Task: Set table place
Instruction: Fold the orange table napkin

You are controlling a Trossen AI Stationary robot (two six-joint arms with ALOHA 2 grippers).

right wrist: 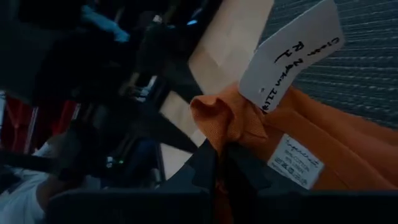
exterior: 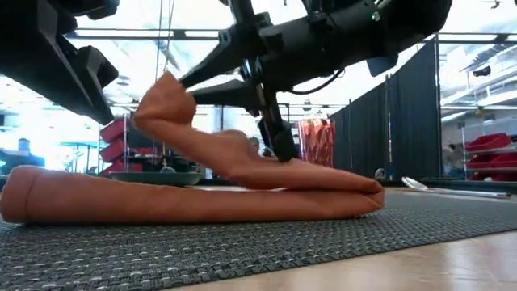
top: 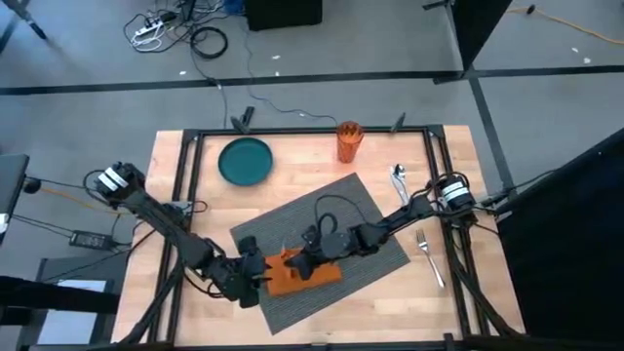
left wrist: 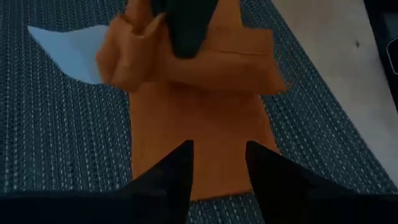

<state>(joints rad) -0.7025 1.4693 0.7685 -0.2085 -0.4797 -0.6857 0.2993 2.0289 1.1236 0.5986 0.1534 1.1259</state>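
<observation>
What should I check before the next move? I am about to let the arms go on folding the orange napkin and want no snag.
1. Right gripper pinching a raised fold of the napkin: ok.
2. Left gripper open, over the napkin's near end, not gripping: ok.
3. Napkin lying on the placemat: ok.
4. Napkin flat: not ok, one corner is lifted.
5. Plate, cup, spoon and fork away from the napkin: ok.

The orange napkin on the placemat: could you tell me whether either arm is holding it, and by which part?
The right gripper pinches the orange napkin by a bunched fold near its tagged edge, lifting that part. The left gripper is open over the napkin's flat end, holding nothing.
</observation>
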